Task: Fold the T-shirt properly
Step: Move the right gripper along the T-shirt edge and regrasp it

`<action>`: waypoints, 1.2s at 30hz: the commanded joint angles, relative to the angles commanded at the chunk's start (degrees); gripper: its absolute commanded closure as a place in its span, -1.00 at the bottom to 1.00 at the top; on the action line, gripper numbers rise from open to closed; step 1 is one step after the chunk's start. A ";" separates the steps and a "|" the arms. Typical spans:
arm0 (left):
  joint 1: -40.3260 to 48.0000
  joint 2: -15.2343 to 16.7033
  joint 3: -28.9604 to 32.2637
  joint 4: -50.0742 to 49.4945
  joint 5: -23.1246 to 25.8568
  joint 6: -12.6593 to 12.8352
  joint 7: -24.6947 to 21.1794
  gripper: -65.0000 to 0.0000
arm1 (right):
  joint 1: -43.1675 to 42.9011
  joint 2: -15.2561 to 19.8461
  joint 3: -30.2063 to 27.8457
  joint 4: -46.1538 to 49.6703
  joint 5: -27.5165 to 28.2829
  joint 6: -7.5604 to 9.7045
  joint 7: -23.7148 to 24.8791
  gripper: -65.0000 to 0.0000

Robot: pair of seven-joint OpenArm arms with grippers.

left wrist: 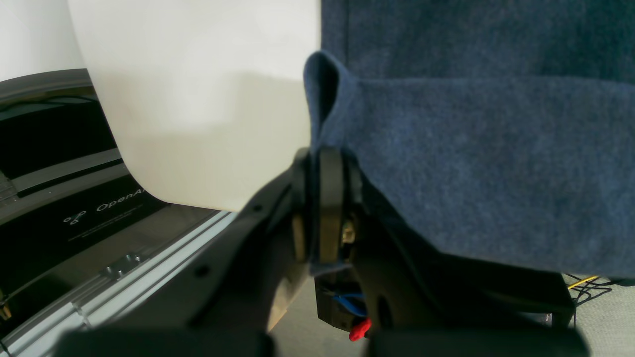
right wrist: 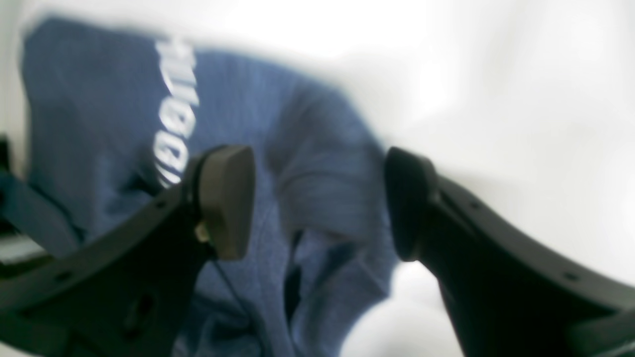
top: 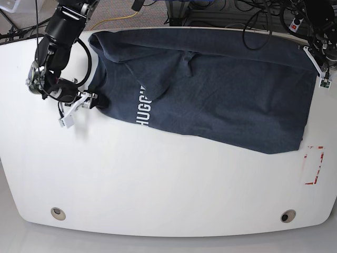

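Navy T-shirt [top: 221,89] sprawls across the far half of the white table [top: 158,184], lettering showing. Its far corner is pinched tight in the left gripper [left wrist: 322,198]; the right gripper [right wrist: 320,203], jaws wide, hangs over the opposite edge. Grey carpet lies beyond.

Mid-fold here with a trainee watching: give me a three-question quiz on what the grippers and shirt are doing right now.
1. True or false: the left gripper is clamped on the dark navy-blue cotton T-shirt.
2. The right gripper is: A) open, B) shut on fabric.
3. Fill in: in the base view, the white lettering lies nearer the ___ gripper.

Key: 1 true; 2 A; 3 right.
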 joint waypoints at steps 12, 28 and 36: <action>-1.32 -0.09 0.18 0.09 -0.18 0.00 0.35 0.77 | 0.00 -3.78 -0.44 0.09 -4.92 0.00 3.52 1.00; -18.37 -3.52 -6.86 0.88 -12.84 0.00 8.79 -0.20 | 0.00 -2.37 -0.44 0.18 -5.01 0.00 3.60 1.00; -31.21 -5.45 -6.77 -18.20 -13.54 0.00 8.44 -0.20 | 0.00 -2.37 -0.44 0.26 -4.92 0.44 3.60 1.00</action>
